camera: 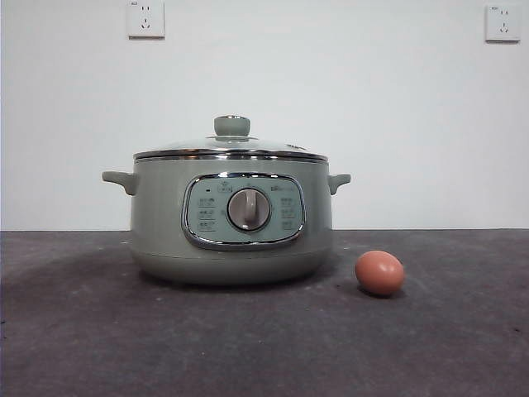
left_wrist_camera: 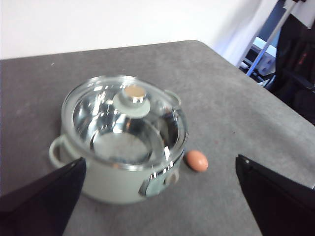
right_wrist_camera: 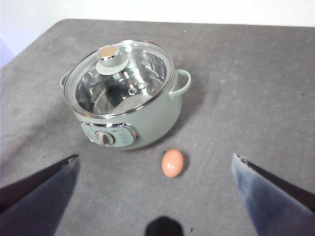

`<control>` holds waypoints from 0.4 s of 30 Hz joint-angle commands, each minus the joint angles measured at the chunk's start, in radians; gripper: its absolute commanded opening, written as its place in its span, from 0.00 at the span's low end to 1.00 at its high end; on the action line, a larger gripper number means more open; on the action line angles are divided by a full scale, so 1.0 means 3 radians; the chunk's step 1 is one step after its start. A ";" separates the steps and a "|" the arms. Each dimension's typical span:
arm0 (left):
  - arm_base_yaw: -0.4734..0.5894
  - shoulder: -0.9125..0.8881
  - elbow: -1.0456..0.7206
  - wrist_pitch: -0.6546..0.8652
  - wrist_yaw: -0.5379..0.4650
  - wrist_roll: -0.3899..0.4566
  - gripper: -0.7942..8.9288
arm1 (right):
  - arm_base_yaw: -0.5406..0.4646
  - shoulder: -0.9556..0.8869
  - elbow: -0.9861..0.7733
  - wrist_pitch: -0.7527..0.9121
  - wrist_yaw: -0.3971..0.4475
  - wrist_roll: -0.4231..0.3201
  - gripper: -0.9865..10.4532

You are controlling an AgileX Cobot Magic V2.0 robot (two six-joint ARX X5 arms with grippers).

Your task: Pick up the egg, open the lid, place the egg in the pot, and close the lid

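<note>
Front view: sat low at bench [camera: 74,347] height, looked level at the pot [camera: 231,219] dial, close, wall sockets [camera: 145,18] behind. Left wrist view: looked down steeply from above, pot [left_wrist_camera: 123,142] just ahead of the left end effector [left_wrist_camera: 160,196], egg [left_wrist_camera: 197,161] beside it. Right wrist view: looked down from higher and farther back, egg [right_wrist_camera: 172,162] ahead of the right end effector [right_wrist_camera: 155,191], pot [right_wrist_camera: 128,98] beyond. Shared by all three: pot, egg, grey bench.
</note>
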 commanded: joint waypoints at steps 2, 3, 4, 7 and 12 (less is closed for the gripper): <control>-0.0203 0.0413 0.0300 0.0089 -0.0078 0.0072 0.79 | 0.0003 0.0038 0.0019 -0.0038 -0.0011 -0.0022 0.58; -0.0266 0.0525 0.0383 0.0102 -0.0125 0.0098 0.79 | 0.0003 0.0041 0.0019 -0.0050 -0.0011 -0.0022 0.58; -0.0338 0.0650 0.0477 0.0106 -0.0193 0.0146 0.79 | 0.0003 0.0047 0.0019 -0.0060 -0.0011 -0.0022 0.58; -0.0561 0.1039 0.0763 0.0104 -0.0440 0.0252 0.79 | 0.0003 0.0106 0.0019 -0.0092 -0.0011 -0.0022 0.58; -0.0844 0.1675 0.1212 0.0106 -0.0829 0.0441 0.79 | 0.0003 0.0175 0.0019 -0.0174 -0.0011 -0.0022 0.58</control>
